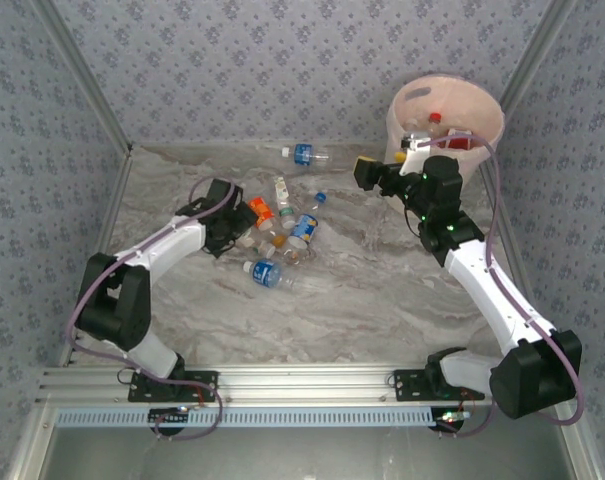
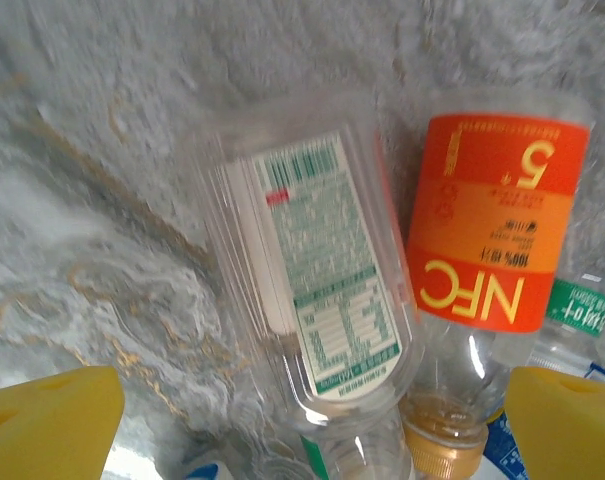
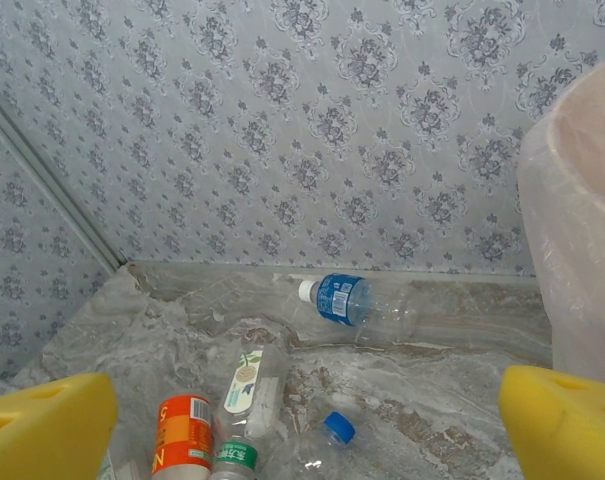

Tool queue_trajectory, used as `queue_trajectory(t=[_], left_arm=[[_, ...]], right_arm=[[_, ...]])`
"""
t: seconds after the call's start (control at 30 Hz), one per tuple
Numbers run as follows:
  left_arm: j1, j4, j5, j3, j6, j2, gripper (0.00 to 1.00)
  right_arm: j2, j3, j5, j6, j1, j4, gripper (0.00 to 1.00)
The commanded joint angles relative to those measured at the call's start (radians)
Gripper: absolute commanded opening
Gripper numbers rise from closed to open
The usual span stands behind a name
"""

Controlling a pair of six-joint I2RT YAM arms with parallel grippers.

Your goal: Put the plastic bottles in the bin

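Several plastic bottles lie in a pile [image 1: 280,232] at the table's left middle. My left gripper [image 1: 244,222] is down at that pile, open. Its yellow pads [image 2: 47,420] straddle a clear bottle with a white and green label [image 2: 322,290], and an orange-labelled bottle [image 2: 487,230] lies just to the right. One blue-labelled bottle [image 1: 304,154] [image 3: 347,300] lies alone by the back wall. The bin [image 1: 482,110] [image 3: 577,230] stands at the back right with bottles inside [image 1: 437,125]. My right gripper [image 1: 367,172] [image 3: 307,430] hovers left of the bin, open with nothing between its fingers.
Patterned walls close in the table at the back and both sides. Another blue-labelled bottle [image 1: 267,272] lies at the near edge of the pile. A blue-capped clear bottle [image 3: 332,430] and an orange-labelled bottle [image 3: 182,435] lie in the pile, well to the left of my right gripper.
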Motion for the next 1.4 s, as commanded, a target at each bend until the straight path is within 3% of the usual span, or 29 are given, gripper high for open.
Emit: queue_trajectory(t=[0.0, 0.43, 0.77, 0.83, 0.93, 1.03, 1.17, 1.37], left_arm=[[-0.042, -0.012, -0.006, -0.004, -0.109, 0.029, 0.98], [-0.041, 0.047, -0.046, 0.008, -0.103, 0.144, 0.84], [0.022, 0.096, -0.080, -0.010, 0.044, 0.151, 0.73], [0.036, 0.102, -0.081, -0.018, 0.066, 0.152, 0.74], [0.045, 0.077, -0.098, -0.015, 0.103, 0.147, 0.93], [0.047, 0.074, -0.132, -0.023, 0.134, 0.128, 0.98], [0.074, 0.066, -0.162, -0.021, 0.147, 0.155, 0.98], [0.093, 0.085, -0.109, -0.004, 0.177, 0.196, 0.85]], right_arm=[[-0.023, 0.017, 0.016, -0.025, 0.008, 0.004, 1.00], [-0.041, 0.033, 0.010, -0.035, 0.032, -0.010, 1.00], [-0.035, 0.037, 0.017, -0.036, 0.042, -0.011, 1.00], [-0.033, 0.037, 0.018, -0.036, 0.043, -0.012, 1.00], [-0.031, 0.037, 0.019, -0.036, 0.047, -0.015, 1.00], [-0.025, 0.041, 0.022, -0.039, 0.050, -0.015, 1.00], [-0.020, 0.045, 0.021, -0.041, 0.054, -0.013, 1.00], [-0.021, 0.053, 0.024, -0.046, 0.059, -0.025, 1.00]])
